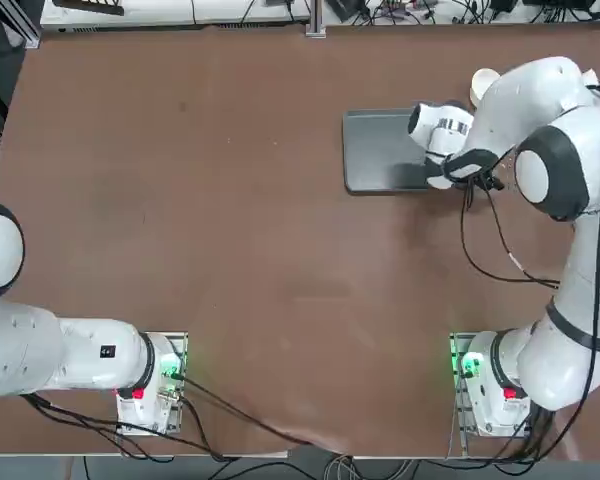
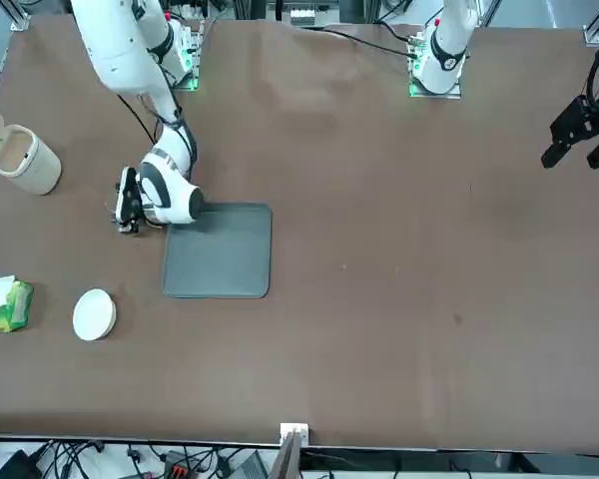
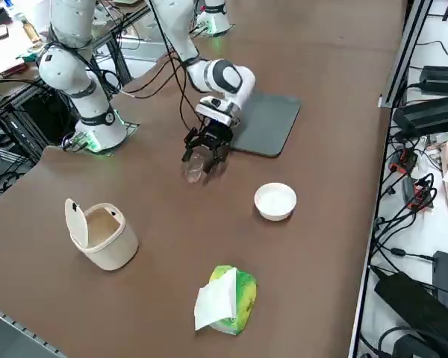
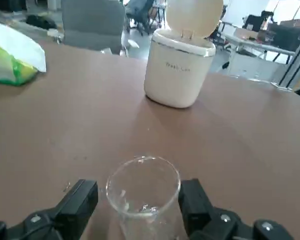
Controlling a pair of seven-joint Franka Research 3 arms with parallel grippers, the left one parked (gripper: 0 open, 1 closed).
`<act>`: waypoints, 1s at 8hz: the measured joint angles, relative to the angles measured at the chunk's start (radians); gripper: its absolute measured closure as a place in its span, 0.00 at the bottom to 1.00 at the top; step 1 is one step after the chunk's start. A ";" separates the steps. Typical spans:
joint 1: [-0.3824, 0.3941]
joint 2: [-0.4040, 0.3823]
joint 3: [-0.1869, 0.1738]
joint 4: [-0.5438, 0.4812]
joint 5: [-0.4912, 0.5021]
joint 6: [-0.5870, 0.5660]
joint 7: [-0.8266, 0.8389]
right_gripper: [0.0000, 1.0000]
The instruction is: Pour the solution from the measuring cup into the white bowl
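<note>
Right gripper (image 4: 140, 210): low over the table just off the tray's edge, fingers (image 4: 77, 202) spread, one on either side of the cup, with a narrow gap visible at each side.
Cup (image 4: 142, 192): clear glass, upright on the table between the fingers; contents cannot be made out.
Bowl (image 3: 275, 201): white, on the bare table, apart from the cup, near the tray's corner.
Tray (image 3: 265, 123): grey, flat, bare.
Bin (image 3: 101, 233): cream, lid up, well apart from the cup.
Packet (image 3: 225, 300): green and white, near the table's edge.
</note>
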 joint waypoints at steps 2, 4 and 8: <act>0.001 -0.026 0.013 0.000 0.038 0.000 -0.036 0.01; 0.002 -0.044 0.019 0.001 0.100 0.001 -0.094 0.01; 0.002 -0.228 0.022 0.071 0.339 -0.034 -0.429 0.01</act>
